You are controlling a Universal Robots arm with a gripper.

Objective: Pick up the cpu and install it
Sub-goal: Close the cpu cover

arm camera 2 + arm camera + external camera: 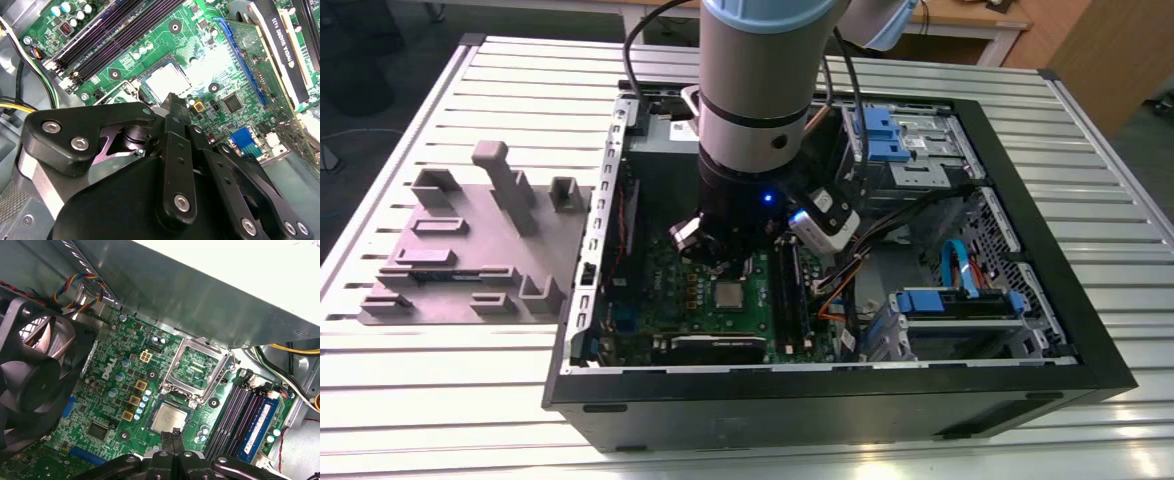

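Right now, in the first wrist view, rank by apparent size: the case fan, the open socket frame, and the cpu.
Largest to smallest:
1. case fan, though it sits nearest the camera
2. open socket frame
3. cpu

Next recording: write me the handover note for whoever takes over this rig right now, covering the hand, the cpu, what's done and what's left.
Hand: shut, holding nothing, tips just above the cpu.
Cpu: lying flat in its socket on the motherboard inside the open computer case; it also shows in the exterior view.
Socket cover: hinged open beside the chip.
Done: cpu appears placed in the socket.
Left: cover not yet closed over it, hand to clear the case.
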